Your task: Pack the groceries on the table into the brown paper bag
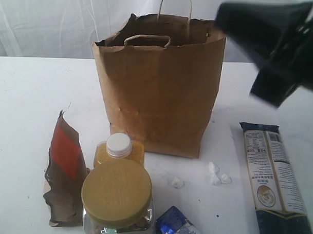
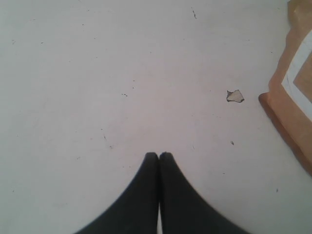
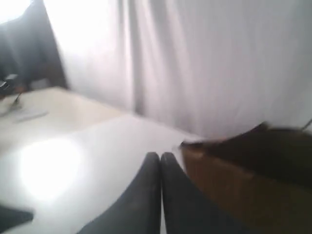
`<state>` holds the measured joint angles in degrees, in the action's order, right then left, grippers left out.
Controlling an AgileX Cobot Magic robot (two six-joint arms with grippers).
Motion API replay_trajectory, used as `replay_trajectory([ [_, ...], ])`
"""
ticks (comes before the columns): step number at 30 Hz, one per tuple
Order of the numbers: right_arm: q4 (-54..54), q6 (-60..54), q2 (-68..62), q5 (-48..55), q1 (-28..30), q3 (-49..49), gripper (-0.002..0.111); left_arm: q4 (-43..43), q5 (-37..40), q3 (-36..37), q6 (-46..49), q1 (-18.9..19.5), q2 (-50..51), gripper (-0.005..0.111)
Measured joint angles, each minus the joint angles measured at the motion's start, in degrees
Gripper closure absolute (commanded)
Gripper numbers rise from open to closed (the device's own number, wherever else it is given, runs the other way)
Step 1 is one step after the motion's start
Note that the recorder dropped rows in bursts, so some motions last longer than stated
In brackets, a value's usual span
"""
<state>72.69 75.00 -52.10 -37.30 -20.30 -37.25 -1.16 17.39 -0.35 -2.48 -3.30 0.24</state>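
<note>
6 items I count on white table (image 1: 28, 107), curtain behind. Bag (image 1: 157, 91) upright mid-table, mouth open. Navy packet (image 1: 275, 183) right of bag, long axis front-to-back, on side of my right arm (image 1: 282, 44), so the nearer arm. Jar (image 1: 117, 198), pouch (image 1: 64, 170), bottle (image 1: 119, 149), blue packet (image 1: 176, 225) front left. Right gripper (image 3: 160, 155) high by bag rim, left gripper (image 2: 158, 155) over bare table: both clenched, empty.

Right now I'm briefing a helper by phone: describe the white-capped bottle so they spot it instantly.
Find the tall brown paper bag standing mid-table. At its lower left corner, nearer the camera, stands a small yellow bottle, just behind the wide yellow-lidded jar. Only it has a round white cap.
</note>
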Motion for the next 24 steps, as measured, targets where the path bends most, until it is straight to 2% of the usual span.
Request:
replay_trajectory([
  [4,18.5,10.9,-8.1,-10.3,0.0,-1.0,0.108,0.0,0.0,0.0,0.0,0.0,0.0,0.107],
  [7,24.9,16.3,-12.9,-13.6,0.0,-3.8,0.108,0.0,0.0,0.0,0.0,0.0,0.0,0.107],
  [13,26.4,22.4,-18.9,-15.5,-3.8,-9.9,0.108,0.0,0.0,0.0,0.0,0.0,0.0,0.107],
  [19,26.7,22.9,-22.8,-15.8,-9.3,-10.9,0.108,0.0,0.0,0.0,0.0,0.0,0.0,0.107],
  [24,27.2,16.9,-23.4,-4.3,-10.6,-10.9,0.108,0.0,0.0,0.0,0.0,0.0,0.0,0.107],
])
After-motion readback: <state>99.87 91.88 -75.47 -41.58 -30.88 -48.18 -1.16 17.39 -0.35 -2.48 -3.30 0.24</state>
